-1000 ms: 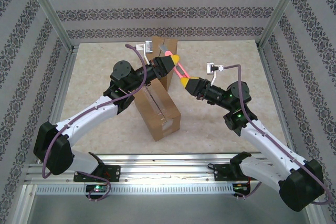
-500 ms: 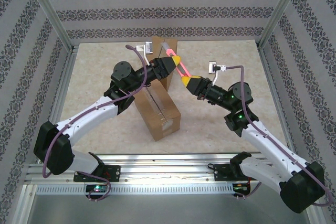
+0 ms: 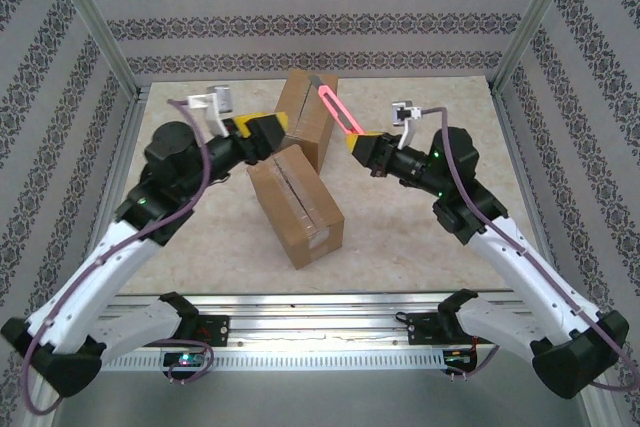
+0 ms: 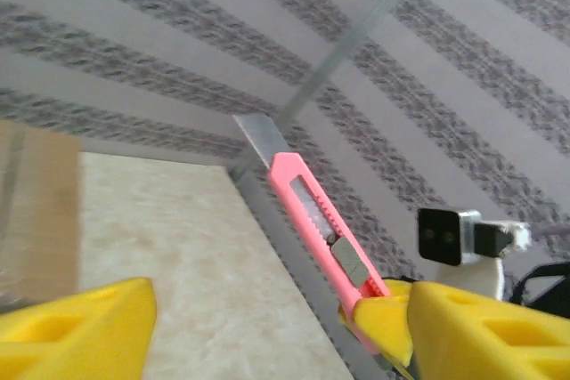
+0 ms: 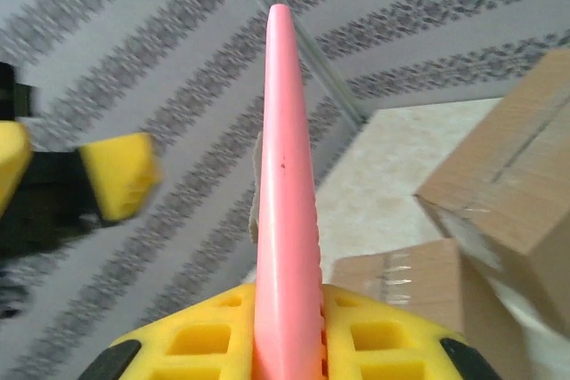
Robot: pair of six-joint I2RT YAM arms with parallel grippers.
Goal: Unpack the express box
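Right gripper (image 3: pixel 362 147) is clamped on the handle end of a pink utility knife (image 3: pixel 338 113). The knife's steel blade is slid out and points up toward the back wall, over the far part of the rear box (image 3: pixel 305 115). Two brown cardboard boxes sit mid-tabletop. The front box (image 3: pixel 297 207) lies lengthwise with clear tape along its top seam, and the rear box stands just behind it. Any print on either is too small to read. The left gripper (image 3: pixel 266 133) hovers just left of the rear box, its two yellow fingers spread apart and holding nothing. The beige tabletop (image 3: pixel 200 237) is ringed by striped, patterned walls (image 3: pixel 300 17).
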